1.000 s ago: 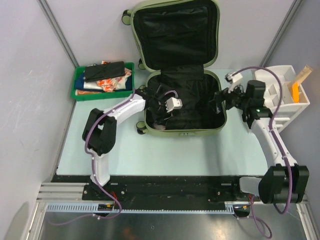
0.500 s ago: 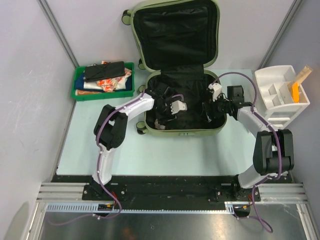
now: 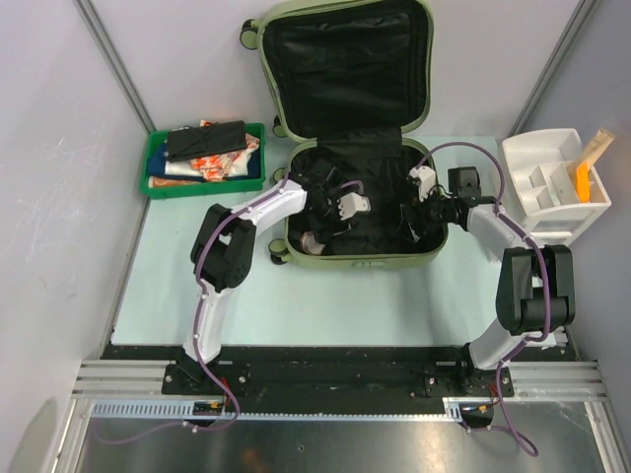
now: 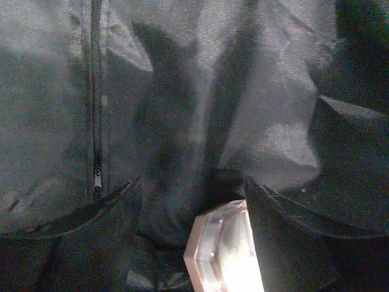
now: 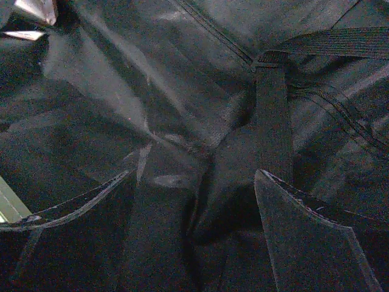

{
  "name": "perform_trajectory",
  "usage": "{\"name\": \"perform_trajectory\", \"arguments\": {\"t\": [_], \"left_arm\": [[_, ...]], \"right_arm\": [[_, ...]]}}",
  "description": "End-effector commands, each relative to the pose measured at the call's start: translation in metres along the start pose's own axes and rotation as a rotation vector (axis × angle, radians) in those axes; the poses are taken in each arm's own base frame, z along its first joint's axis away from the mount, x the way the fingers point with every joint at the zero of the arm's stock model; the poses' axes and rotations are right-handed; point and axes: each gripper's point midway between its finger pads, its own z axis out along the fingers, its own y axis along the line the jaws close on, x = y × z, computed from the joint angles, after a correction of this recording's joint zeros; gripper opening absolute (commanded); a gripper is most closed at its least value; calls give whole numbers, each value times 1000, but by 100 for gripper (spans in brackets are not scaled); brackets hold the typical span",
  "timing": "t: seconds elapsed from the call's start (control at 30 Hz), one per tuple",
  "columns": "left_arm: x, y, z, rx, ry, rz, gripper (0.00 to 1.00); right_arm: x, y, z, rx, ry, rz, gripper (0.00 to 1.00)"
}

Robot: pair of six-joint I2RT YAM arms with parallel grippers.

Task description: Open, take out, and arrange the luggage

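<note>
With the hard-shell olive luggage (image 3: 394,259) open mid-table, I see my left gripper (image 4: 191,182) spread wide around a faceted, pinkish-clear block (image 4: 222,249) cut off by the frame, and my right gripper (image 5: 194,176) parted over crumpled black lining (image 5: 152,91) that I can barely read.

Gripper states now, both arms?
Left gripper: open, clear object between the jaws, grip uncertain.
Right gripper: open over the black lining.

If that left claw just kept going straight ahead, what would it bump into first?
Probably the clear pinkish container low between the left gripper's open fingers; beyond it there is only the luggage's black lining. Depth is uncertain.
</note>
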Motion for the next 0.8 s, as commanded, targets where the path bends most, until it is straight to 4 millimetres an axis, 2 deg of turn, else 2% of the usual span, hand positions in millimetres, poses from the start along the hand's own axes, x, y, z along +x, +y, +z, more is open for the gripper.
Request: {"name": "perform_trajectory", "arguments": {"t": [0.0,0.1,0.2,0.33,0.37,0.53,0.63,0.77], "left_arm": [[-28,-3,-50,-36,-65,50,81],[-26,-10,-66,-43,-61,53,90],[-19,-14,-72,-44,-31,49,94],[2,-16,-66,-47,50,31,96],[5,-14,-64,-52,65,27,99],[27,-3,-45,-76,154,-47,98],[32,-6,-39,-60,167,-59,92],[25,-8,-38,-43,137,-67,70]], "right_arm": [[-4,-13,-7,18,1,-13,82],[-4,-14,-10,16,-4,-10,82],[-4,-14,-12,12,-9,-14,82],[-7,-16,-13,13,-21,-20,82],[-7,-16,-13,15,-23,-17,82],[-9,-15,-15,14,-31,-13,82],[-10,-15,-16,16,-31,-12,82],[-12,-16,-19,22,-40,-17,82]]}}
